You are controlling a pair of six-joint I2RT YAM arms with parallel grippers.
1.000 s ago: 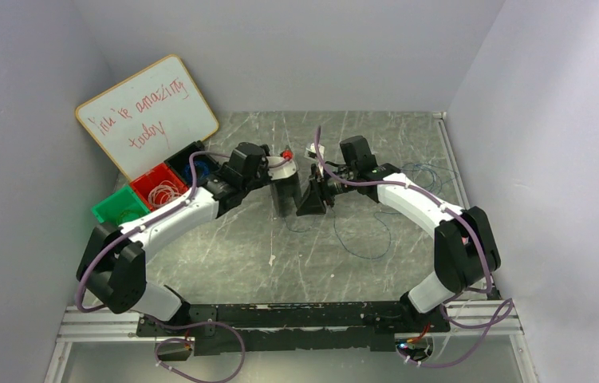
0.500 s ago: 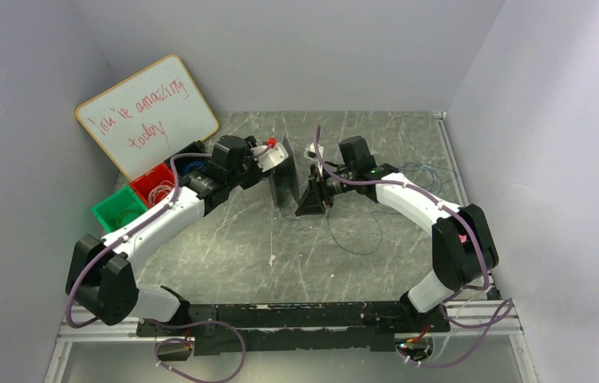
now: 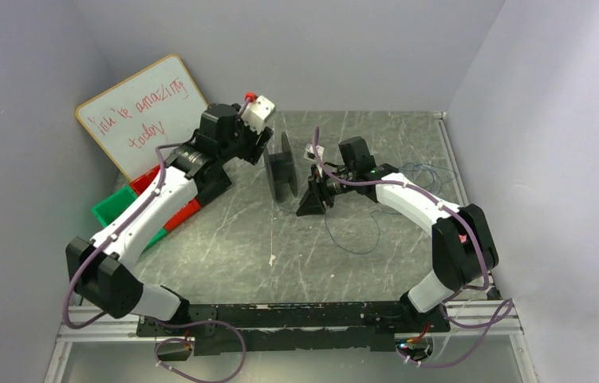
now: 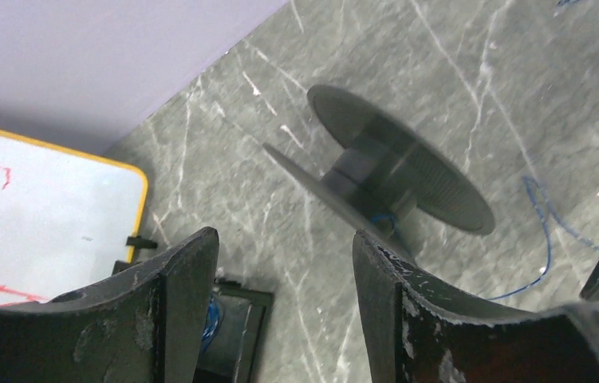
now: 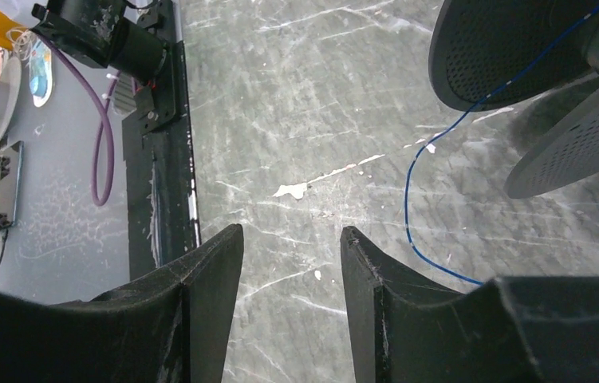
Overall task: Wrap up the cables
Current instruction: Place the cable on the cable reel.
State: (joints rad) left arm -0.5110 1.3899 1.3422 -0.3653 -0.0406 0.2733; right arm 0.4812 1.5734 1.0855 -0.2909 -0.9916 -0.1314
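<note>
The cable is a thin blue wire (image 3: 353,239) trailing over the marble table (image 3: 224,239), with more loops at the far right (image 3: 419,171). One end runs to the core of a black spool (image 3: 281,174) standing on its rims mid-table. My left gripper (image 3: 264,148) is raised up and left of the spool, open and empty; in the left wrist view the spool (image 4: 392,171) lies ahead of its jaws (image 4: 284,239). My right gripper (image 3: 310,203) sits low just right of the spool, open, with the wire (image 5: 407,191) beside its fingers (image 5: 292,231).
A whiteboard (image 3: 148,112) leans at the back left. Below it sit a green bin (image 3: 112,209) and a red bin (image 3: 141,182), partly hidden by the left arm. Walls close in on both sides. The black base rail (image 3: 296,315) runs along the near edge.
My left gripper has opened off the spool, lifted and swung back left toward the whiteboard. The spool stays on the table. The right arm has hardly moved.
</note>
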